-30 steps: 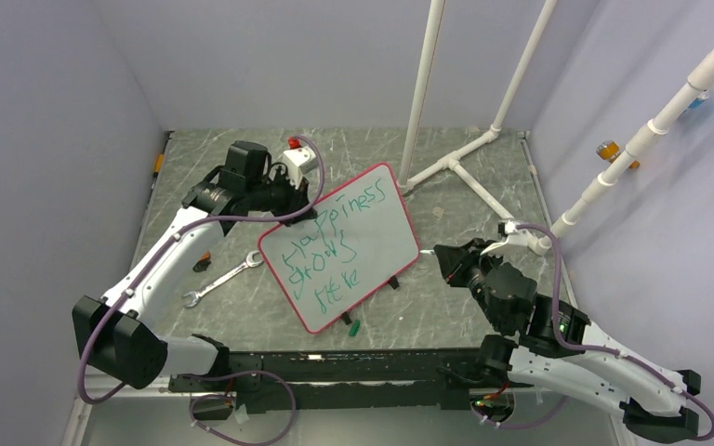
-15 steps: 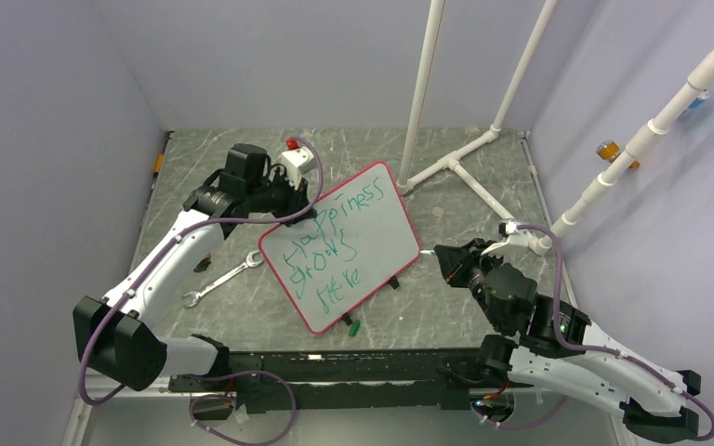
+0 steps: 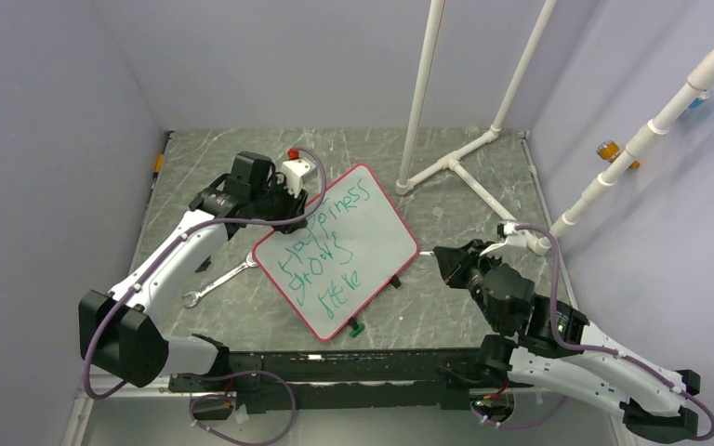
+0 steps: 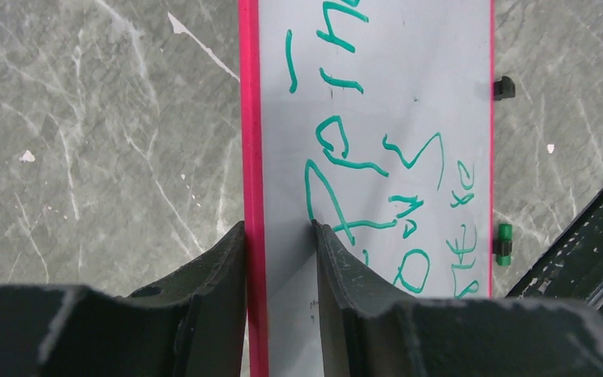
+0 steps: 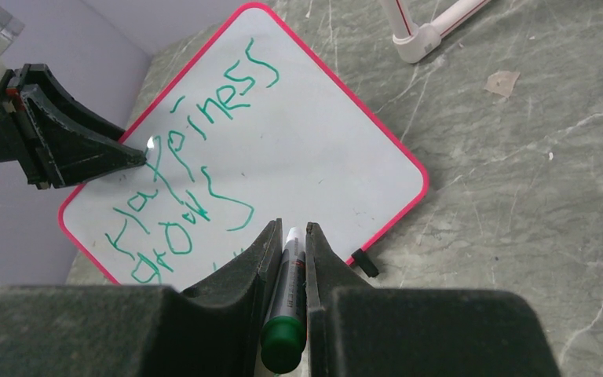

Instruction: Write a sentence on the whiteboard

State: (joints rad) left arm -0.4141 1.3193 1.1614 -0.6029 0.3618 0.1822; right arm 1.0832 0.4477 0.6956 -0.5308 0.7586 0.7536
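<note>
The whiteboard (image 3: pixel 376 237) lies tilted on the table, red-pink framed, with a green sentence (image 3: pixel 321 255) in three slanted lines reading roughly "happiness grows here". My left gripper (image 3: pixel 299 206) is opening at the board's upper left edge; in the left wrist view its fingers (image 4: pixel 228 263) are parted over the frame and the white face (image 4: pixel 424 78) beside the writing (image 4: pixel 377 181). My right gripper (image 3: pixel 442 255) hovers right of the board, shut on a grey marker with a green end (image 5: pixel 285 302), its tip pointing at the board (image 5: pixel 314 165).
A steel wrench (image 3: pixel 221 279) lies left of the board. A green marker cap (image 3: pixel 355 328) lies by the board's near corner. A black clip foot (image 3: pixel 395 282) sits at the board's right edge. A white PVC pipe frame (image 3: pixel 446 163) stands behind it.
The left gripper has moved a little left and nearer, dragging the board with it; one of the board's clip feet now reaches the green cap. The right arm has not moved.
</note>
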